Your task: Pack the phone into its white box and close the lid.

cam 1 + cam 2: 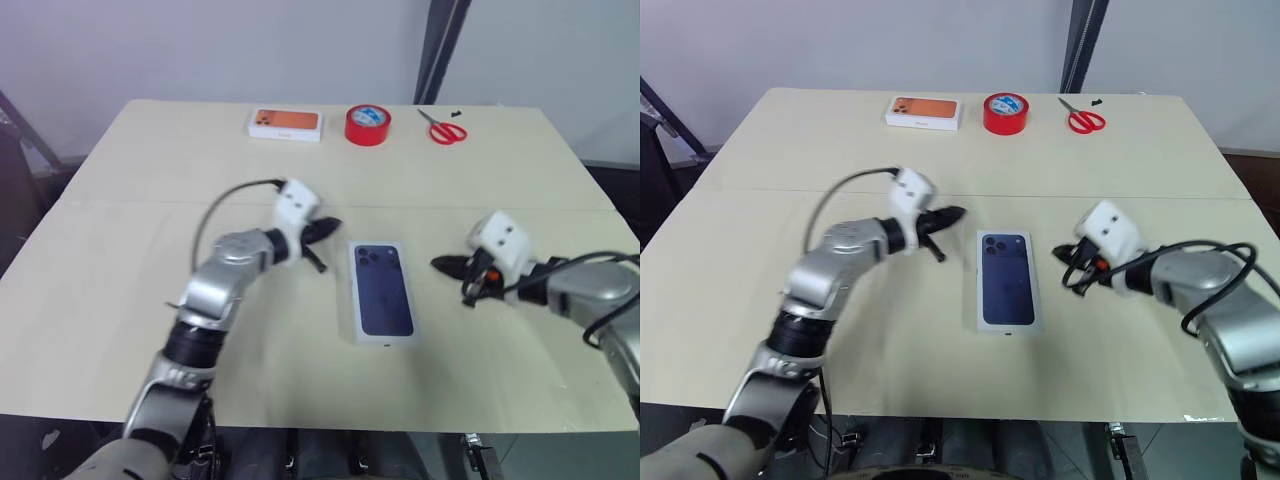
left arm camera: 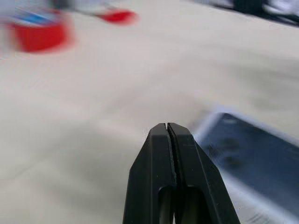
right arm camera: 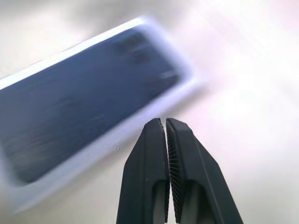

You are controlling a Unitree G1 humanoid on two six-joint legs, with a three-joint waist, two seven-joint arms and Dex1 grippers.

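Observation:
The lid (image 1: 381, 291), a white shell with a dark blue phone picture facing up, lies flat in the middle of the table; the wrist views also catch it (image 3: 84, 112) (image 2: 252, 163). The phone and the white box are hidden, and I cannot tell whether they sit under the lid. My left gripper (image 1: 336, 224) hovers just left of the lid's far corner, shut and empty, pointing right. To the right of the lid my right gripper (image 1: 438, 264) is also shut and empty, pointing left at the lid's long side. Neither gripper touches the lid.
Along the far edge stand a small white box with an orange printed face (image 1: 286, 123), a red tape roll (image 1: 368, 124) and red-handled scissors (image 1: 447, 130). The beige table (image 1: 120, 300) is bare to the left of the left arm and in front of the lid.

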